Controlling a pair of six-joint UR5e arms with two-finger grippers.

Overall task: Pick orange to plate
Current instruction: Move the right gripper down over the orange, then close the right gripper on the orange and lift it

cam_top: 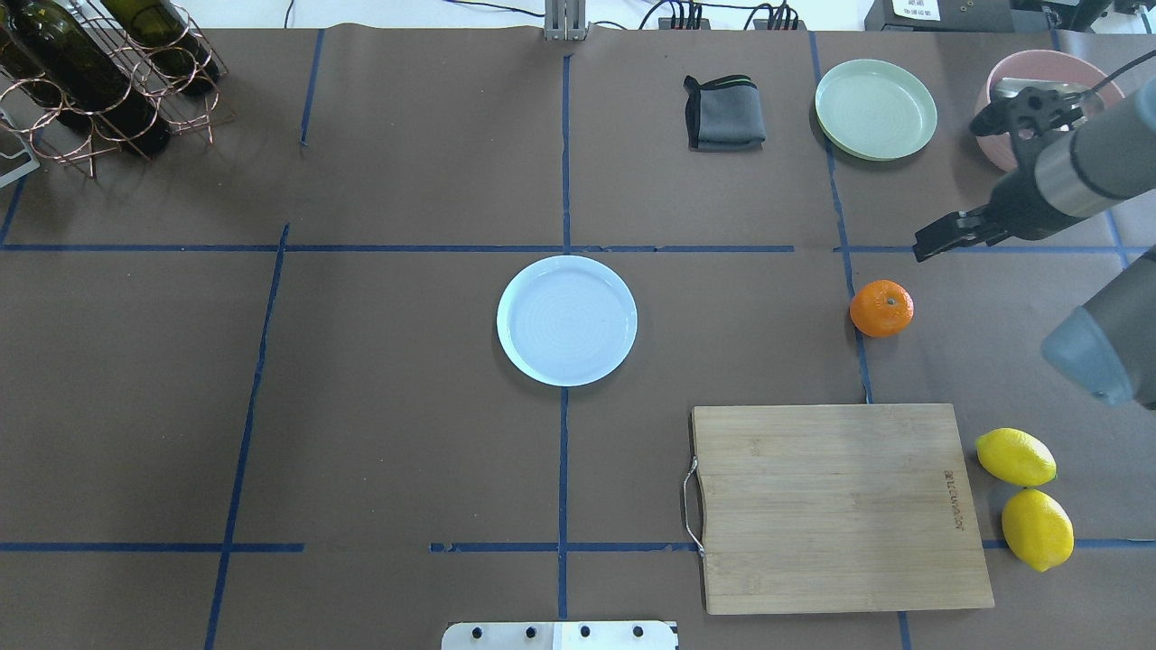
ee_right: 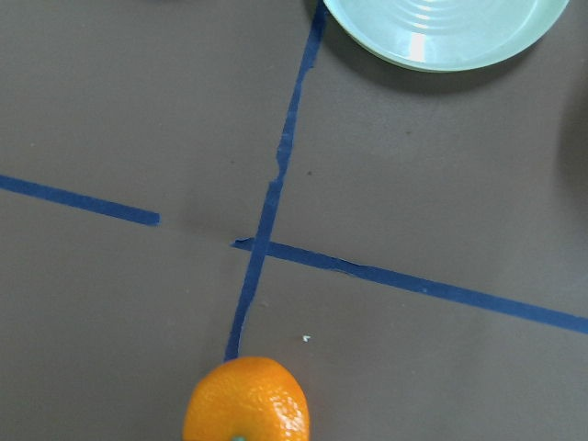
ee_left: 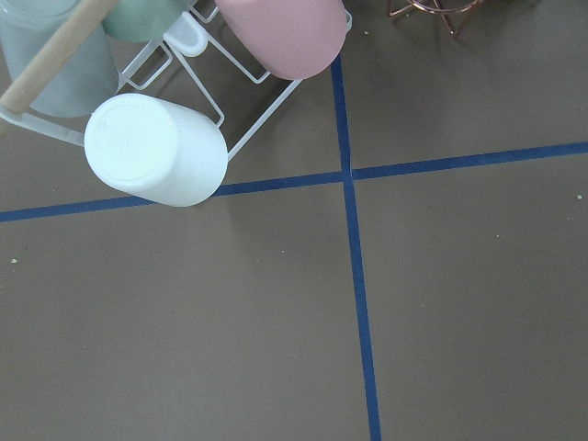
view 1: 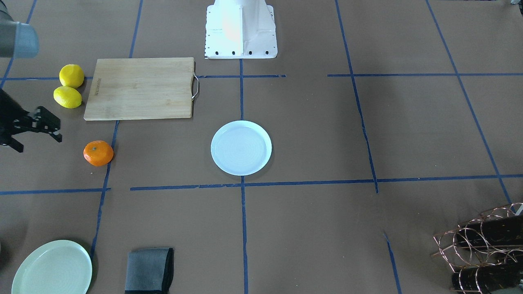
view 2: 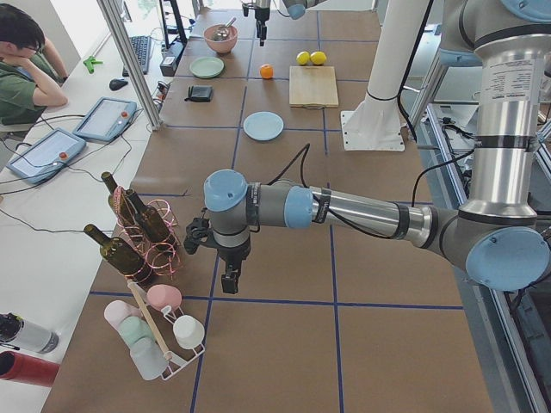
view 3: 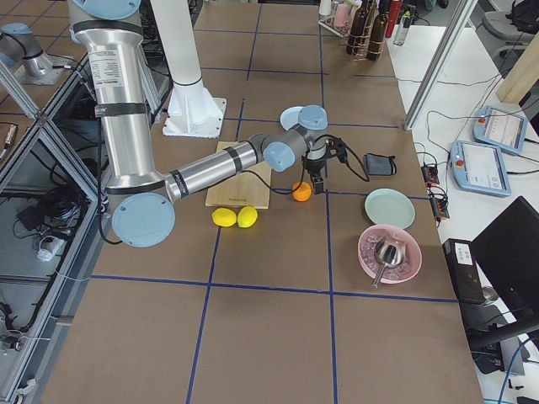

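The orange lies on the brown table beside a blue tape line, and it also shows at the bottom edge of the right wrist view. Well off to its side, at the table's middle, sits the pale bluish-white plate with nothing on it. My right gripper hangs open above the table, a little beyond the orange and apart from it, holding nothing. My left gripper points down near the cup rack, far from both; whether it is open or shut I cannot tell.
A wooden cutting board and two lemons lie on the robot's side of the orange. Beyond it are a pale green plate, a grey cloth and a pink bowl. A wine rack stands at the far left.
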